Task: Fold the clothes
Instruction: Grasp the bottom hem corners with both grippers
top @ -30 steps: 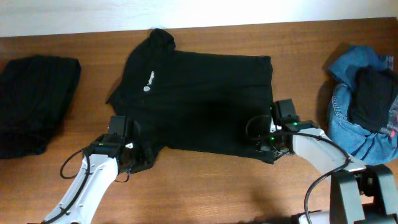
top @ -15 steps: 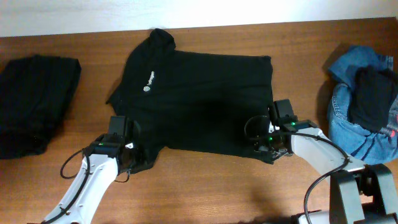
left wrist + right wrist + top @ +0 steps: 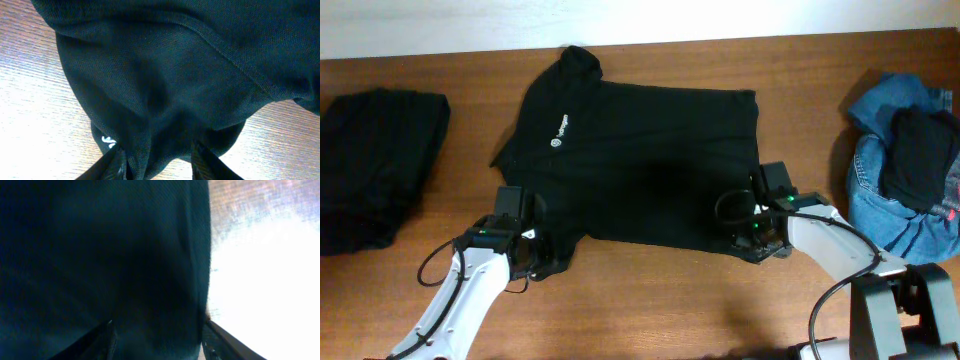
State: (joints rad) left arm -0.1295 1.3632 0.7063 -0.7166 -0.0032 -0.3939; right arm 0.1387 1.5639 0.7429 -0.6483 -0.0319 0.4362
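Note:
A black short-sleeved T-shirt (image 3: 640,160) with a small white chest logo (image 3: 558,128) lies spread flat on the wooden table (image 3: 650,300). My left gripper (image 3: 542,262) is at the shirt's near left sleeve. In the left wrist view the sleeve (image 3: 160,100) bunches between the fingers of the left gripper (image 3: 157,167), with a sliver of wood showing beside the right finger. My right gripper (image 3: 760,245) sits at the shirt's near right hem corner. Its wrist view shows the right gripper (image 3: 157,340) with jaws wide and flat black cloth (image 3: 125,255) filling the space between them.
A folded black garment (image 3: 375,165) lies at the far left. At the right edge a blue denim piece (image 3: 880,200) is heaped with another black garment (image 3: 920,155) on top. Bare wood runs along the front between the arms.
The left jaws have narrowed around the sleeve, and the right jaws have narrowed a little over the hem corner. Both arms have barely shifted and the shirt lies as before.

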